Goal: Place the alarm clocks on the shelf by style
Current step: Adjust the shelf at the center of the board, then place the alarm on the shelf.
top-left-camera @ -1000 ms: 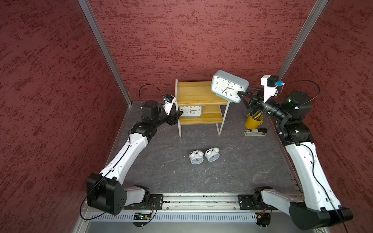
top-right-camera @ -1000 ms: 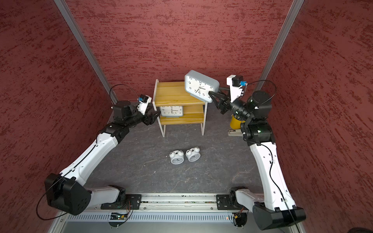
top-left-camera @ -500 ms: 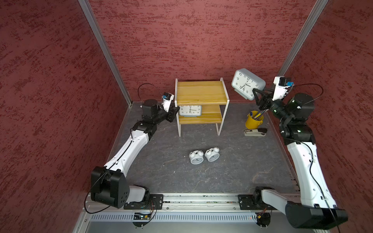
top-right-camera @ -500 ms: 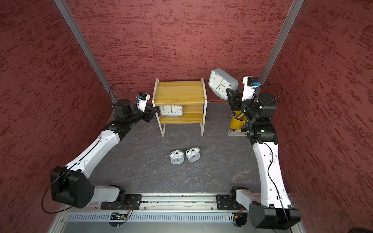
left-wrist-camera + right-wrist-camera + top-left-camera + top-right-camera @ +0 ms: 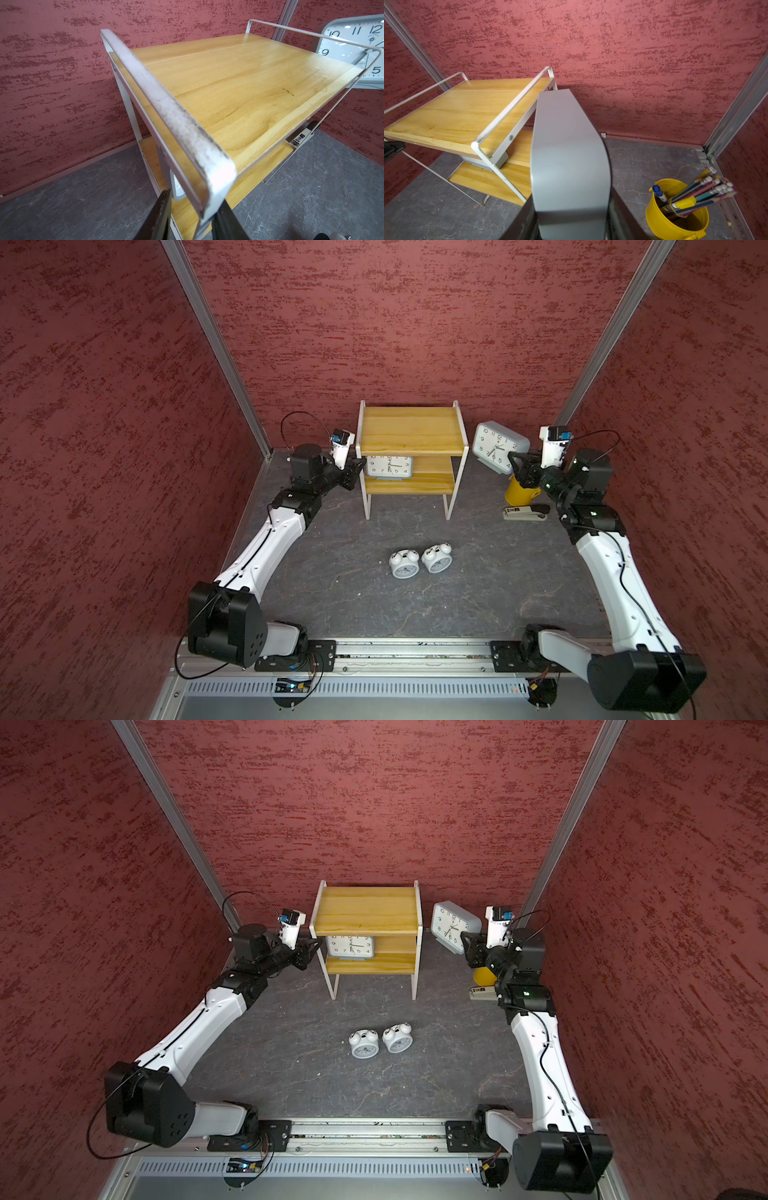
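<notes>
At the far left, the left gripper [image 5: 360, 466] sat at the left front corner of the shelf [image 5: 409, 429]. Its fingers [image 5: 160, 216] were apart on either side of the white frame post, and whether they pinched it could not be told. The shelf stood by the back wall, with open floor on both sides and in front. Its top board lay free, railed only at the two ends. The lower grey clock [image 5: 389, 466] stood upright on the left half of the bottom board, leaving the right half open. Well in front, the left bell clock [image 5: 404, 565] and the right bell clock [image 5: 436, 559] lay close side by side on the dark mat [image 5: 324, 580], dials showing. Just right of the shelf's end rail, the held grey clock [image 5: 496, 445] hung tilted in the air. The right gripper [image 5: 515, 458] was clamped on its edge, above a yellow cup [image 5: 519, 491] of pencils with a stapler [image 5: 525, 512] in front. The black numerals on both grey dials were readable. The small mark under the held clock's twelve and the stapler's label were too small to read.
</notes>
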Available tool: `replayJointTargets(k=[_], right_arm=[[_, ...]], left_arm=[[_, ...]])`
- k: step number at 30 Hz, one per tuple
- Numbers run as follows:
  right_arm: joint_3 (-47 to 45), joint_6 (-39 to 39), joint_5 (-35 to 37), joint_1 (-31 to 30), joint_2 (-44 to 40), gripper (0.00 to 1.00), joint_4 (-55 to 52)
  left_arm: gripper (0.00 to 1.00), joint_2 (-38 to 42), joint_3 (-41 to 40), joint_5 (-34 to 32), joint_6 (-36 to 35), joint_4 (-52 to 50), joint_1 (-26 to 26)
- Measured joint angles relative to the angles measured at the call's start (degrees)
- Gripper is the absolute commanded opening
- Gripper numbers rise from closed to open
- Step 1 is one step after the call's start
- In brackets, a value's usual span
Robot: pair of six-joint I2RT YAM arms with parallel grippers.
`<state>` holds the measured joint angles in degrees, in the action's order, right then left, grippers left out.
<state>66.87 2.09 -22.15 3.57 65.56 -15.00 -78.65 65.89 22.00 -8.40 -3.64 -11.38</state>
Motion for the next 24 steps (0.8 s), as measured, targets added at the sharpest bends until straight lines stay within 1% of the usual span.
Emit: replayJointTargets(k=[4, 9, 19, 24], right_arm=[[-2.4, -1.1, -2.3, 0.0, 0.0, 0.00, 0.1], [-5.4, -2.5, -6.6, 0.0, 0.8, 0.00, 3.8], [-7.1, -5.6, -15.8, 0.0, 8.3, 0.00, 14.1], [-7.0, -7.0, -19.1, -0.2, 11.9, 0.00, 17.0]], left_arm=[[0.35, 0.0, 0.1, 0.3, -0.3, -0.7, 0.3], [0.35, 0.0, 0.1, 0.0, -0.7, -1.3, 1.0], [0.35, 0.0, 0.1, 0.1, -1.3, -1.5, 1.2], [0.35, 0.0, 0.1, 0.2, -1.5, -1.5, 1.2]])
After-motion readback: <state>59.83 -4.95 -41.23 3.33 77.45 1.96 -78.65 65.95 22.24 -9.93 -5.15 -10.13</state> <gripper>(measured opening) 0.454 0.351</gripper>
